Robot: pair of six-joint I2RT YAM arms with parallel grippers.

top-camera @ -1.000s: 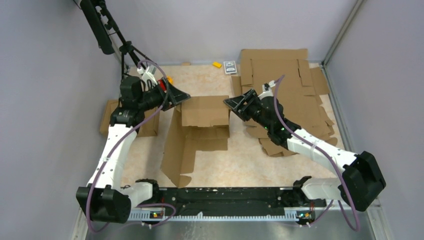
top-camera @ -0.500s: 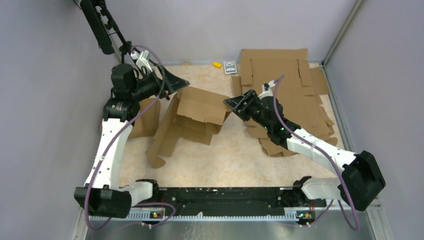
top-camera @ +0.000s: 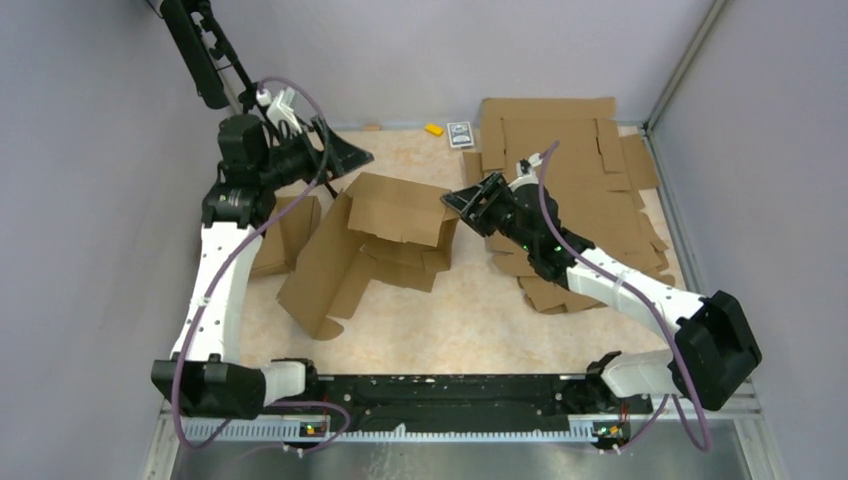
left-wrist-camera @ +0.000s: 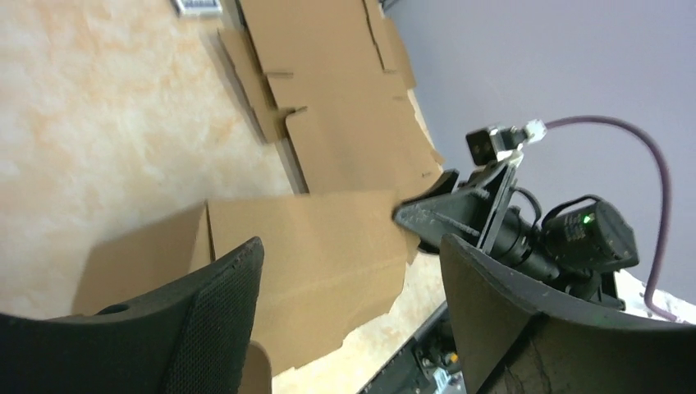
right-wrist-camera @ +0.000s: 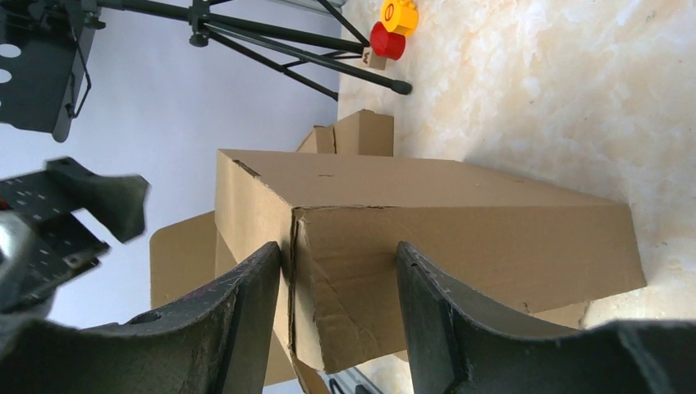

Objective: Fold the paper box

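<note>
Left gripper [top-camera: 350,157] is spread wide with nothing pinched, parked just off the far-left corner of the paper box [top-camera: 395,205]. Right gripper [right-wrist-camera: 336,250] is set astride the box's right-end corner; whether it's actually clamped can't be told. The box, plain brown corrugated and half-formed, is sat mid-table [top-camera: 480,310], with one long slotted flap splayed flat.

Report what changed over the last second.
The left tool drew back to the far left, jaws open, clear of the large brown corrugated cardboard box. The box turned, its near flap swinging left. The right tool still straddles the box's right end. The pile of flat brown cardboard sheets stayed.
</note>
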